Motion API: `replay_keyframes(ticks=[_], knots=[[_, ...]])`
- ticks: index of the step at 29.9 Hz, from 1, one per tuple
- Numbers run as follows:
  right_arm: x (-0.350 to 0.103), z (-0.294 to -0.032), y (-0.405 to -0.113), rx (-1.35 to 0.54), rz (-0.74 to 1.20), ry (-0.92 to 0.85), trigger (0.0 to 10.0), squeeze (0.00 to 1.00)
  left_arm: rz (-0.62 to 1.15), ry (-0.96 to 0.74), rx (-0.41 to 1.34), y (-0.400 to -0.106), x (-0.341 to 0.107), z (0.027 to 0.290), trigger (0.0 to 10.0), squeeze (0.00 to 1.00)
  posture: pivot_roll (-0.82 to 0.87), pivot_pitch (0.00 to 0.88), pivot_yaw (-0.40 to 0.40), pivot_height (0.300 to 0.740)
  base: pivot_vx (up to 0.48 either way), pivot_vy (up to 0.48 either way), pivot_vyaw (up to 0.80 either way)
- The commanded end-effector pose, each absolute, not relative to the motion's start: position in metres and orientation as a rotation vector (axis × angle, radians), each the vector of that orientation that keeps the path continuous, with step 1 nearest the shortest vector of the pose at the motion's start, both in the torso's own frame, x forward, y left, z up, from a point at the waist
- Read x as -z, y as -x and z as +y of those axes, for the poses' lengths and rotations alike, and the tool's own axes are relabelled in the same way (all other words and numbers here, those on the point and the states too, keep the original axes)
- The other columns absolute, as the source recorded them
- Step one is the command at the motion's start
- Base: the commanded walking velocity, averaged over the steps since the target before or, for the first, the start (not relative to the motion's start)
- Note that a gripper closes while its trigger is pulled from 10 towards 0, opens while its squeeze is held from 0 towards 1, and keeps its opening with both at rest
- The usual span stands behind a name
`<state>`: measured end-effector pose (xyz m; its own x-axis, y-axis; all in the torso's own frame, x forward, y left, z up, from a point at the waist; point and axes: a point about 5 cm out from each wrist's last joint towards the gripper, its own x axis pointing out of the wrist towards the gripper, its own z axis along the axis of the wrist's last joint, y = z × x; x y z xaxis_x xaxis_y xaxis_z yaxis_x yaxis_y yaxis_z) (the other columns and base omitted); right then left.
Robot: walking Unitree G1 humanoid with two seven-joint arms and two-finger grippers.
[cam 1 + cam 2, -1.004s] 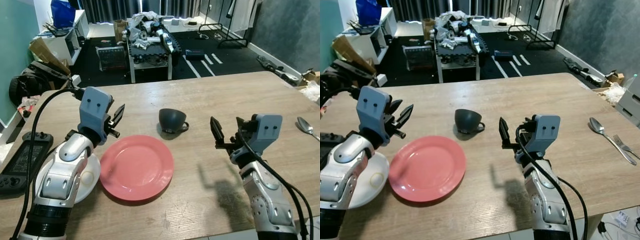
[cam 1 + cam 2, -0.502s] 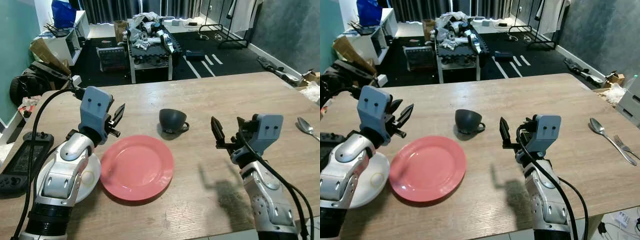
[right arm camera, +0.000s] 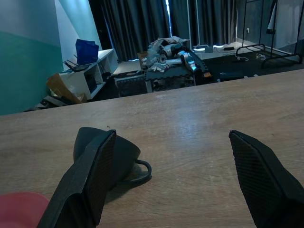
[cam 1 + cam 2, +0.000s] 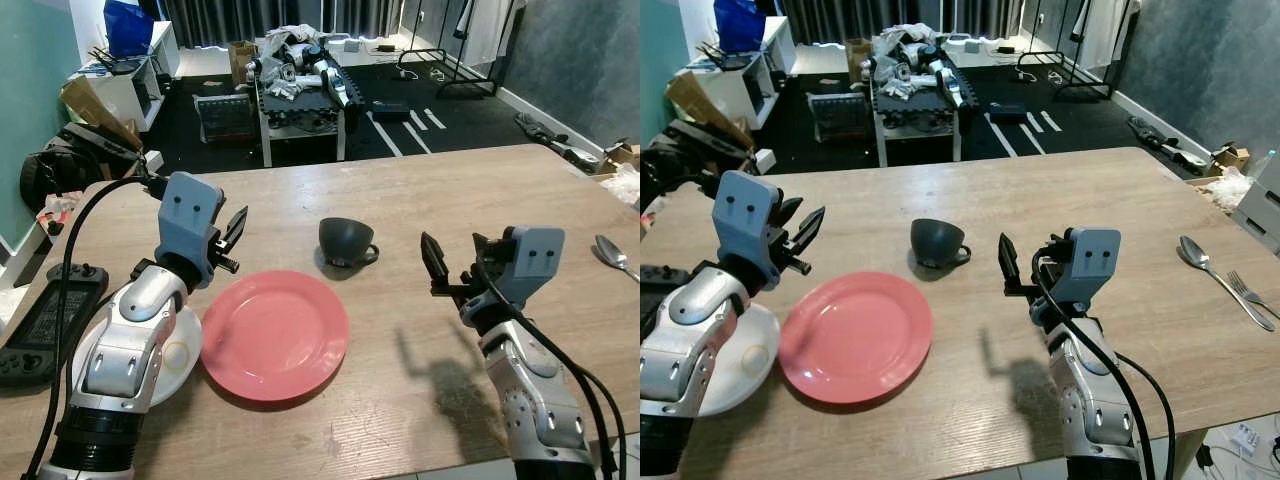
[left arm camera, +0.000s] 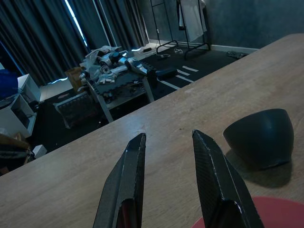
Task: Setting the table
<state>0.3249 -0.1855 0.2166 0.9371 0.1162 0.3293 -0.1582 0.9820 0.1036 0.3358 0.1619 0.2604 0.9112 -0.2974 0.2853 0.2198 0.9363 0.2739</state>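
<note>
On the bench (image 4: 420,190), you are holding nearly the same pose as a second ago: the plate, cup and cutlery are lying where they were, and only the left gripper (image 4: 233,237) is sitting very slightly differently, a shift too small to call a real move. That left gripper is hovering released, fingers apart, above the wood just beyond the far left rim of the pink plate (image 4: 274,334). Your right gripper (image 4: 455,258) is also hovering released with fingers spread wide, well to the right of the plate and pointing forward, with the dark cup (image 4: 344,242) off to its left. The cup is lying tipped on its side just beyond the plate, its handle toward the right gripper. A white plate (image 4: 180,350) is resting at the pink plate's left, partly under your left arm. A spoon (image 4: 1196,254) and fork (image 4: 1246,290) are lying near the bench's right edge. No legible writing or brand marks are showing.
</note>
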Motion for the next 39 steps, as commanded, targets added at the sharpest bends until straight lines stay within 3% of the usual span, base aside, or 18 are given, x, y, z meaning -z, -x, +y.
replay_keyframes(ticks=[1, 30, 39], knots=[[-0.215, -0.187, -0.325, -0.137, -0.328, -0.144, 10.0, 0.0, -0.339, -0.236, 0.259, -0.335, -0.263, 0.164, 10.0, 0.0, 0.12, 0.068, 0.105, 0.74, 0.0, 0.0, 0.0], [-0.222, -0.183, -0.33, -0.138, -0.34, -0.15, 10.0, 0.0, -0.329, -0.249, 0.254, -0.341, -0.264, 0.167, 10.0, 0.0, 0.09, 0.088, 0.105, 0.74, 0.0, 0.0, 0.0], [-0.205, -0.179, -0.344, -0.044, -0.24, -0.092, 10.0, 0.0, -0.338, -0.257, 0.263, -0.342, -0.269, 0.165, 10.0, 0.0, 0.11, 0.092, 0.11, 0.74, 0.0, 0.0, 0.0]])
